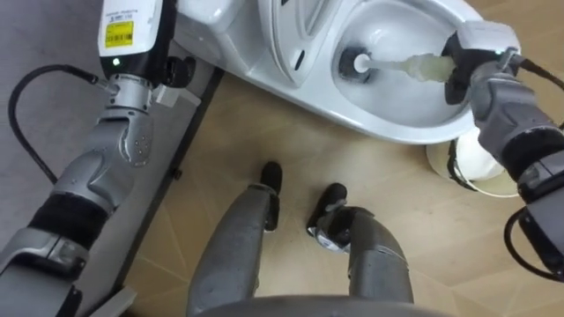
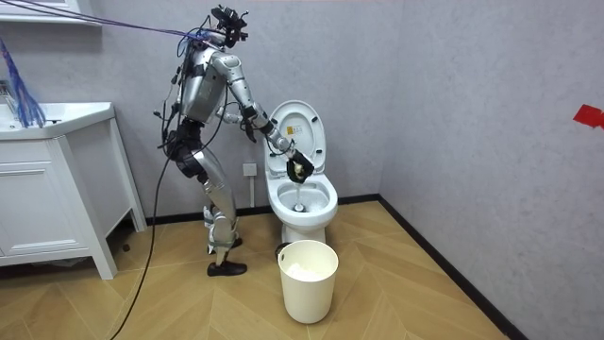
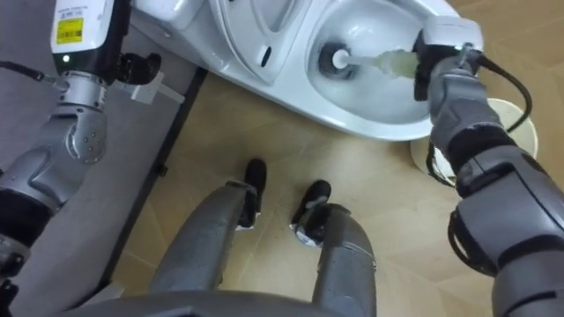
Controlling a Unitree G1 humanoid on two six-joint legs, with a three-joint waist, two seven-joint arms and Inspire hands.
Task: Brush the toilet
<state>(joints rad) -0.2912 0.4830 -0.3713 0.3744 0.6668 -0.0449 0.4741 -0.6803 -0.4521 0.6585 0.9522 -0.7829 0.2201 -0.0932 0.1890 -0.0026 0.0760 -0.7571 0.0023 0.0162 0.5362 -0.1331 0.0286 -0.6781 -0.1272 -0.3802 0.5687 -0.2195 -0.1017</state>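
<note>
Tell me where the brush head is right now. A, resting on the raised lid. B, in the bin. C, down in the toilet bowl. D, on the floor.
C: the brush, gripped by the right hand, has its head at the bottom of the toilet bowl.

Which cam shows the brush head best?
Left eye view: the brush head sits unobstructed at the bottom of the toilet bowl, with the handle running to the right hand. The right eye view shows nearly the same. Room view: too small to make out.
</note>
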